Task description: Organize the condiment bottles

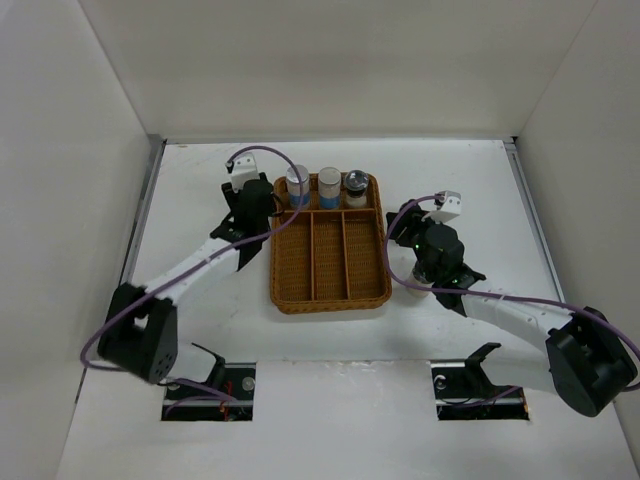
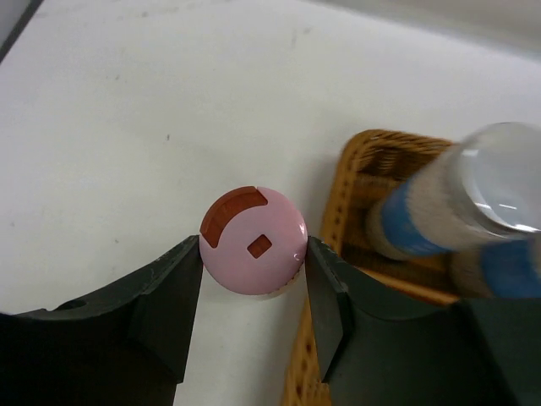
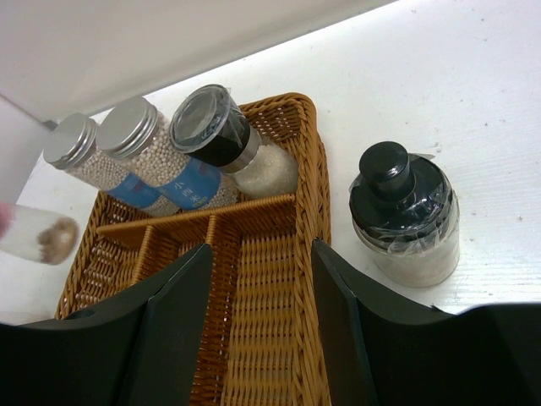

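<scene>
My left gripper [image 2: 254, 258] is shut on the pink-capped bottle [image 2: 254, 239], just left of the wicker tray's [image 2: 351, 190] back left corner. It is hidden in the top view [image 1: 260, 208]. The tray's back compartment holds two silver-capped blue-labelled bottles [image 3: 74, 145] [image 3: 133, 134] and a black-capped bottle [image 3: 213, 125]. Another black-capped bottle [image 3: 406, 211] stands on the table right of the tray. My right gripper [image 3: 262, 249] is open and empty over the tray's right rim. No other bottles are in view.
The tray [image 1: 330, 290] has three long front compartments with nothing in them. White walls close the table at the back and both sides. The right arm [image 1: 500, 310] lies across the table right of the tray.
</scene>
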Controlling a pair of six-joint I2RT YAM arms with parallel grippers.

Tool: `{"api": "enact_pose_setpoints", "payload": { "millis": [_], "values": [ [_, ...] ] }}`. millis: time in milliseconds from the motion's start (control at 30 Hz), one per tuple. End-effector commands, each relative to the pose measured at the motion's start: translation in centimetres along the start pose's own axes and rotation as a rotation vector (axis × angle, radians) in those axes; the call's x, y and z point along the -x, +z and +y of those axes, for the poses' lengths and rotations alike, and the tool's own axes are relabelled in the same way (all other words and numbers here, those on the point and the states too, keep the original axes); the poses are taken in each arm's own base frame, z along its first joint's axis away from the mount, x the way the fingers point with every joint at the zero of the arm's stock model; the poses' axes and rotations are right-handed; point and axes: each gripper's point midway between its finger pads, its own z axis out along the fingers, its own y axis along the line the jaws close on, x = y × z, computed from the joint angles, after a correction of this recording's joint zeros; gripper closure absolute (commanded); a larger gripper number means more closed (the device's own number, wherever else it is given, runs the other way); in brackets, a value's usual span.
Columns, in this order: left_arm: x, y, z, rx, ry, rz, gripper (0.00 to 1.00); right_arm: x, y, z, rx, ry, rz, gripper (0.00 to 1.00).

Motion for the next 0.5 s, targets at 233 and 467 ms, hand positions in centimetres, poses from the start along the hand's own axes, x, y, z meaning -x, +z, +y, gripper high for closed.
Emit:
{"api": "enact_pose_setpoints", "payload": {
  "millis": [233,467],
  "values": [
    [1.6,-9.5,-5.2,-0.25,-0.071,-0.089,0.71,2.3,0.2,1.1,0.026,0.032,-0.069,0.42],
    [-1.3,-8.5,-8.1,-0.284,-0.038,-0.038,0.7,1.9,0.4,0.9,0.018,0.022,-0.062,0.42]
  ]
}}
